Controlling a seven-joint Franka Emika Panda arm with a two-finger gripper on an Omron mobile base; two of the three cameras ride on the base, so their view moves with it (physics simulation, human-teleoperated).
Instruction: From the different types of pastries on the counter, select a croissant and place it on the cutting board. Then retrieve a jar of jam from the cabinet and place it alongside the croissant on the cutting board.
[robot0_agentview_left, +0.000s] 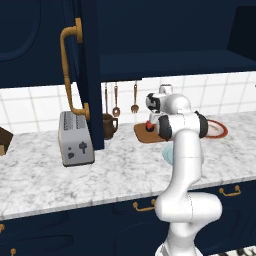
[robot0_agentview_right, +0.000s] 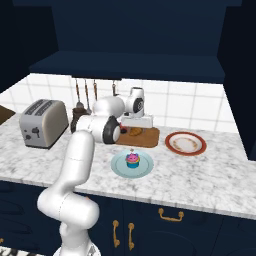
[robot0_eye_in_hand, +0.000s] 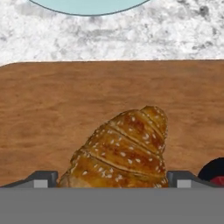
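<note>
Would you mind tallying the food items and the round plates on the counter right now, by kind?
Croissants: 1, the croissant lying on the cutting board.
Cupcakes: 1, the cupcake on the pale blue plate.
Jam jars: 1, the jar of jam on the board.
Round plates: 2, the pale blue one and the red-rimmed plate.
Total: 5.

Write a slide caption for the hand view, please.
Croissant and red jam jar on the wooden cutting board.

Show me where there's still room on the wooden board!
The cutting board is bare between the croissant and the board edge facing the pale blue plate. It's crowded where the croissant sits between the gripper fingertips, with the jam jar right beside.
</note>
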